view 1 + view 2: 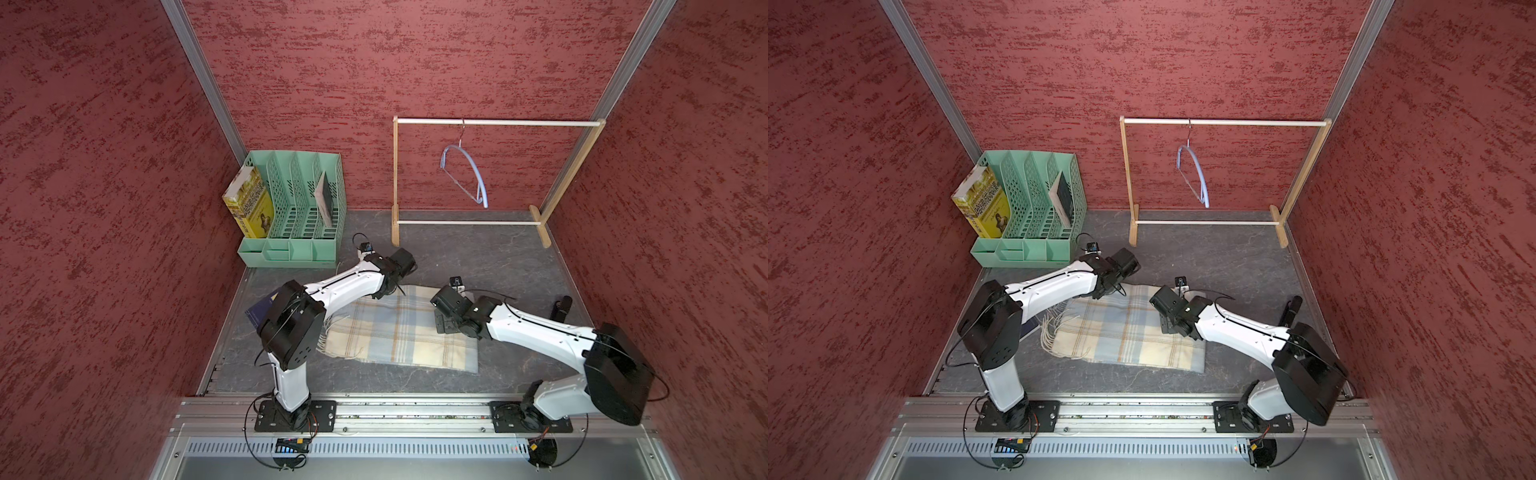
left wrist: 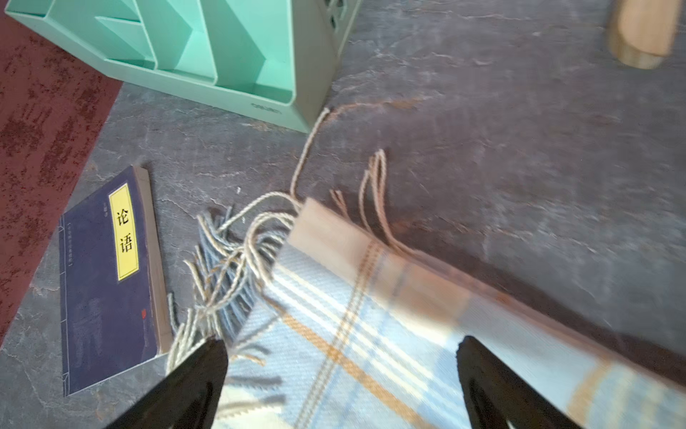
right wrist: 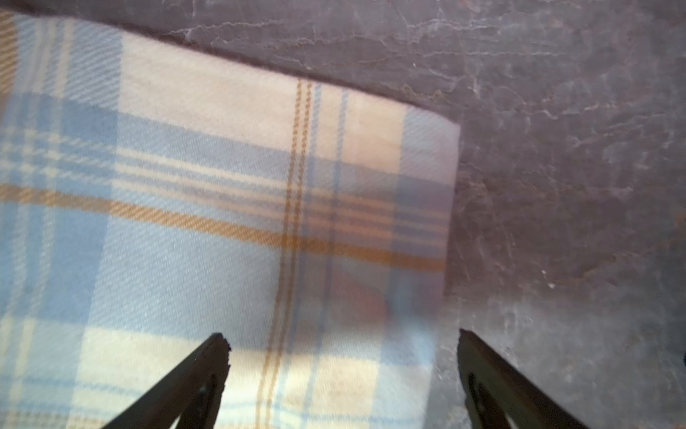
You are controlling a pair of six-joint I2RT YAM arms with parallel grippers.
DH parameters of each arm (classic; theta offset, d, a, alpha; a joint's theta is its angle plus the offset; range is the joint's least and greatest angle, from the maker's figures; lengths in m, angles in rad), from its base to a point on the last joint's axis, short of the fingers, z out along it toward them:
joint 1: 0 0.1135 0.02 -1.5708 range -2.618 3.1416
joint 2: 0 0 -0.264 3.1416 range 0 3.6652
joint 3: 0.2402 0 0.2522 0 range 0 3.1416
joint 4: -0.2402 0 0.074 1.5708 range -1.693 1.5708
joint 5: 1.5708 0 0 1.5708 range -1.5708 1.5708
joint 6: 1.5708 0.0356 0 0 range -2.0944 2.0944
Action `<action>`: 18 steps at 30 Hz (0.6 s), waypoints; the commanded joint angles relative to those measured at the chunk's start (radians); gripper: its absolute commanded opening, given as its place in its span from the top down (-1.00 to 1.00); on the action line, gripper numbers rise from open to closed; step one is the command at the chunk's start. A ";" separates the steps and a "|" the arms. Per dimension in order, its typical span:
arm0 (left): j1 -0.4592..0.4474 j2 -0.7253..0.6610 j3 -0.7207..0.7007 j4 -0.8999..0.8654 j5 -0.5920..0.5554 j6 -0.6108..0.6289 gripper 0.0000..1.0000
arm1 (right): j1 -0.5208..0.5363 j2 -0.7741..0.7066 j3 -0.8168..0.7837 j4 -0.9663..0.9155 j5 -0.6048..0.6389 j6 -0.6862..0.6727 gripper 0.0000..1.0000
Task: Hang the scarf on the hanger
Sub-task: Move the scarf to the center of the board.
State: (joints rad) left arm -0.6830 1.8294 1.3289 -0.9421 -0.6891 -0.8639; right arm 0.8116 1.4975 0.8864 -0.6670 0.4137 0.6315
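Note:
The plaid cream and light-blue scarf [image 1: 399,332] [image 1: 1125,332] lies folded flat on the dark table, its fringe toward the left arm. The light-blue hanger [image 1: 465,174] [image 1: 1196,174] hangs by its metal hook from the rack's white rod at the back. My left gripper [image 1: 385,291] [image 2: 341,341] is open just above the scarf's [image 2: 371,282] far corner by the fringe. My right gripper [image 1: 444,326] [image 3: 342,334] is open over the scarf's [image 3: 185,223] right end. One of its fingers is over the cloth and one over the bare table. Neither gripper holds anything.
A wooden rack [image 1: 494,121] stands at the back right. A mint file organizer [image 1: 291,208] with a yellow book [image 1: 249,203] fills the back left corner. A dark blue book [image 2: 107,282] lies beside the fringe. A black object [image 1: 561,307] sits by the right wall.

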 commanded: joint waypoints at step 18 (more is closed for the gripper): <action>-0.102 0.130 -0.200 0.038 0.122 -0.082 -0.97 | -0.057 0.111 -0.212 0.135 -0.048 0.134 -0.97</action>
State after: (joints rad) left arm -0.7605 1.9121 1.1744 -0.8391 -0.6655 -0.9142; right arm 0.7612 1.5620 0.7589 -0.5007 0.4141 0.7395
